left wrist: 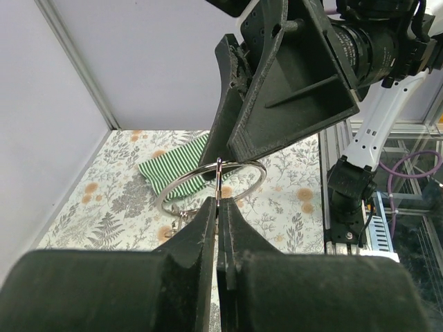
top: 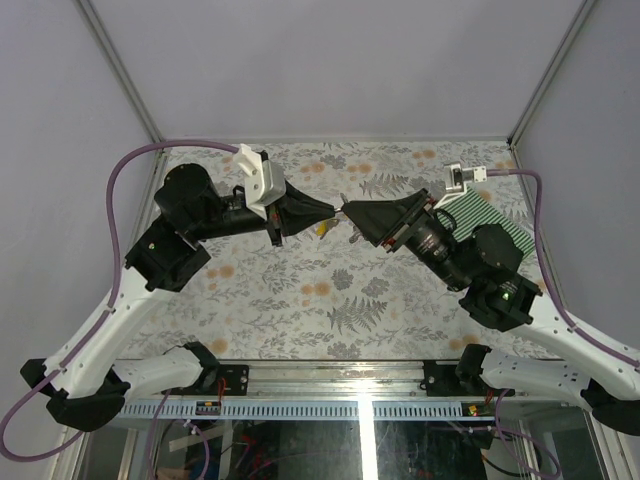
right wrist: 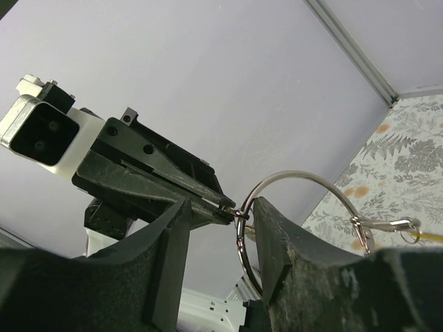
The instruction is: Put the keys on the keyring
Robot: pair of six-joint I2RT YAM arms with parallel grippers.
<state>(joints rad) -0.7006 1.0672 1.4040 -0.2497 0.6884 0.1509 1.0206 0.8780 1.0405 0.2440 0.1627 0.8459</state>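
Note:
The keyring (left wrist: pixel 259 182) is a thin silver wire ring held in the air over the middle of the table. My left gripper (left wrist: pixel 219 202) is shut on its near edge. In the top view the left gripper (top: pixel 333 212) and right gripper (top: pixel 352 212) meet tip to tip. My right gripper (right wrist: pixel 221 204) is open, and the keyring (right wrist: pixel 294 173) lies against the inner face of its right finger (right wrist: pixel 273 242). A small silver clasp (right wrist: pixel 387 225) hangs on the ring with a yellow bit (right wrist: pixel 429 236) beside it. I cannot tell whether that bit is one of the keys. Other keys show in the top view.
A green-and-white striped cloth (top: pixel 495 215) lies at the back right of the floral table top (top: pixel 300 290), behind the right arm. It shows again as the striped cloth (left wrist: pixel 173 168) under the ring. Grey walls close in the back and both sides.

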